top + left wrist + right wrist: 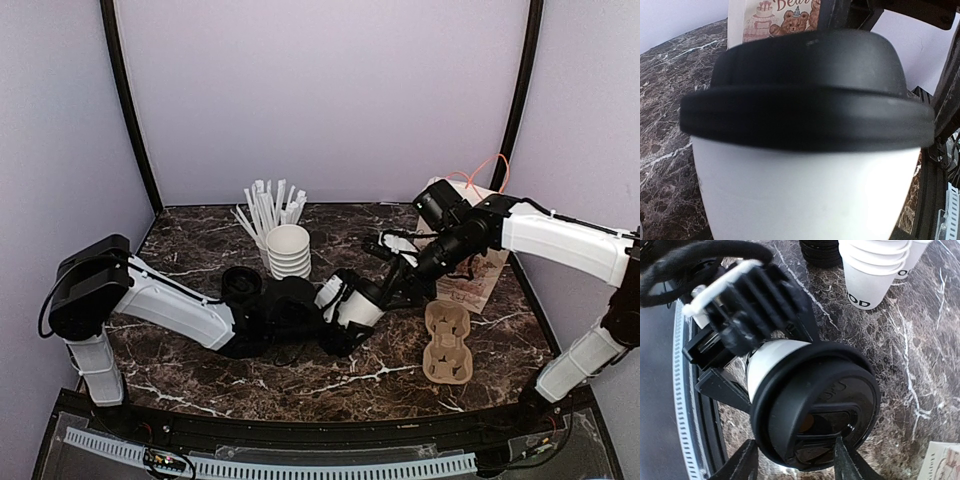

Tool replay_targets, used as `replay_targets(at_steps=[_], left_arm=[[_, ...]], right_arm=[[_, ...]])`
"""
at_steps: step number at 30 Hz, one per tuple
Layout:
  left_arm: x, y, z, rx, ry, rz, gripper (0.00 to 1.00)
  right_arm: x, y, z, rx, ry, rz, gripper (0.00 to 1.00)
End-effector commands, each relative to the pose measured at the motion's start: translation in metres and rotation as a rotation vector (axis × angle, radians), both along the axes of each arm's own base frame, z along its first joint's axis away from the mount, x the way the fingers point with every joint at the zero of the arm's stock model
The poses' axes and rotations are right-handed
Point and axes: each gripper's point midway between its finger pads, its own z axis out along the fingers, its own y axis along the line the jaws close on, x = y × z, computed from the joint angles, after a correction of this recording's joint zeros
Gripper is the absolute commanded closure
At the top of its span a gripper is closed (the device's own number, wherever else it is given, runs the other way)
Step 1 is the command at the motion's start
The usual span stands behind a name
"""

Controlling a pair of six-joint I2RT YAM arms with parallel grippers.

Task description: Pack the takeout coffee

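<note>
White paper cup (774, 357), black plastic lid (820, 405), lies sideways clamped in your left gripper (330, 312), lid-first between parted fingers of your right gripper (796, 465); contact unclear.

The takeout coffee (358, 303) at the black left pincer (340, 310) has a plain white body and a matt black lid, and the right pincer (795, 460) facing that lid is black as well. Beneath both pincers the desk (200, 370) is dark brown-black marble streaked with white veins. Beyond the left pincer the stack of cups (288, 250) is white with black lettering, the straws (265, 208) are white and the stack of lids (240, 283) is black. Near the right pincer the cup carrier (447, 345) is plain tan cardboard, and the bag (478, 285) behind it is cream with a brown bear-and-cake print and orange handles.
</note>
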Motion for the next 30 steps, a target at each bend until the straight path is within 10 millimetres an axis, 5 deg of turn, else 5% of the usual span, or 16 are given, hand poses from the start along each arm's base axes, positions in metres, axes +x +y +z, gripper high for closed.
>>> replay_targets(at_steps=[1, 7, 23, 30], left_arm=[[0.004, -0.012, 0.012, -0.067, -0.016, 0.0, 0.22], [0.011, -0.019, 0.003, -0.065, -0.037, 0.014, 0.19], [0.013, -0.004, -0.015, -0.121, -0.074, 0.059, 0.08], [-0.004, 0.02, -0.019, -0.115, -0.064, 0.029, 0.07]], right_arm=[[-0.002, 0.012, 0.008, 0.015, -0.054, 0.036, 0.54], [0.008, 0.013, -0.005, -0.039, -0.093, 0.004, 0.73], [-0.001, 0.032, -0.031, -0.066, -0.06, 0.055, 0.75], [-0.015, 0.042, -0.035, -0.087, -0.08, 0.111, 0.75]])
